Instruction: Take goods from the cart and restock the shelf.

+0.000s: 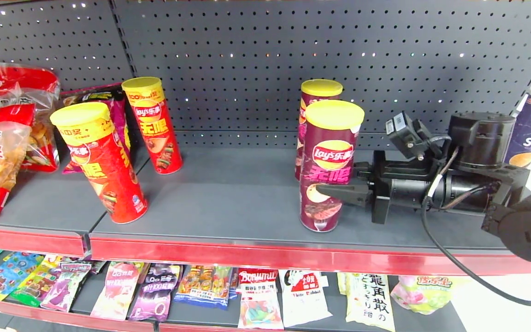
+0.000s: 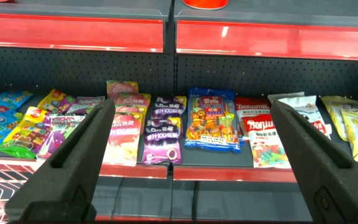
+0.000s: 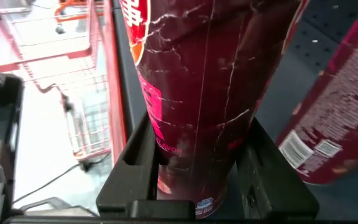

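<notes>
The left end effector is black (wedge-shaped fingers).

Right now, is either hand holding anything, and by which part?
The right hand grips the front maroon can by its side, just below mid-height. The left hand is open and empty.

Upright maroon chip can on shelf

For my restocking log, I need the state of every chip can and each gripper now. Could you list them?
front maroon chip can: upright on the shelf, lid on, gripped
rear maroon chip can: upright, lid on, free
front red chip can: standing, lid on, free
rear red chip can: standing, lid on, free
right gripper: shut on the front maroon chip can
left gripper: open, empty
</notes>
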Motion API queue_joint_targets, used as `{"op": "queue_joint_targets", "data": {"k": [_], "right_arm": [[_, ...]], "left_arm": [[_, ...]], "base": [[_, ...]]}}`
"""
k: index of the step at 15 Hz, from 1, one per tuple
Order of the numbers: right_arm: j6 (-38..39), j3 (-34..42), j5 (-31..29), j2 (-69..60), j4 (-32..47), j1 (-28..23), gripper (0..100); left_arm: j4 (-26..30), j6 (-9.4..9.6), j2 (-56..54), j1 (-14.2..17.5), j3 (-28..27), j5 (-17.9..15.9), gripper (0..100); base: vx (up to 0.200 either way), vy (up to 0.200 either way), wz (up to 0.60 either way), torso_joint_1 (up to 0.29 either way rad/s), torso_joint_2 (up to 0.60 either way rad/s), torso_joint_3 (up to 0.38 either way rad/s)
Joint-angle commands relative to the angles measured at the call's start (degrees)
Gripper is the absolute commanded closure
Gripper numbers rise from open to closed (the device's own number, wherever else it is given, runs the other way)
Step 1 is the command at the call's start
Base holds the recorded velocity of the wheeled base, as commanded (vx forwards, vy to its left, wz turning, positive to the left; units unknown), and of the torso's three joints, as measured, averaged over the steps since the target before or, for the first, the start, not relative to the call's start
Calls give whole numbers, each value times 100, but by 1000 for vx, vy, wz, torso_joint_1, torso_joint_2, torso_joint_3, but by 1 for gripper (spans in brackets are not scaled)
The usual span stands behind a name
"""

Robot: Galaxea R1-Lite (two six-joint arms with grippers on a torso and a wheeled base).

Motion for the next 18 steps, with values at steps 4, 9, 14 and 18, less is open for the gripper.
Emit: {"op": "queue_joint_targets", "data": {"k": [4,9,14,18], "right_arm": [[16,308,-273,-49,-366,55,100],[420,554,-914,-49,-831,521,100],[535,809,-1239,-102,-981,670,100],[517,826,-1257,-190,-981,644,100]], "left_arm": [[-1,-1,10,-1,1,3,0],[-1,-1,10,-1,1,3,0],[-1,-1,10,-1,1,3,0],[-1,-1,10,-1,1,3,0]], "base": [[0,0,0,0,0,0],[0,0,0,0,0,0],[0,0,0,0,0,0],[0,0,0,0,0,0]]}}
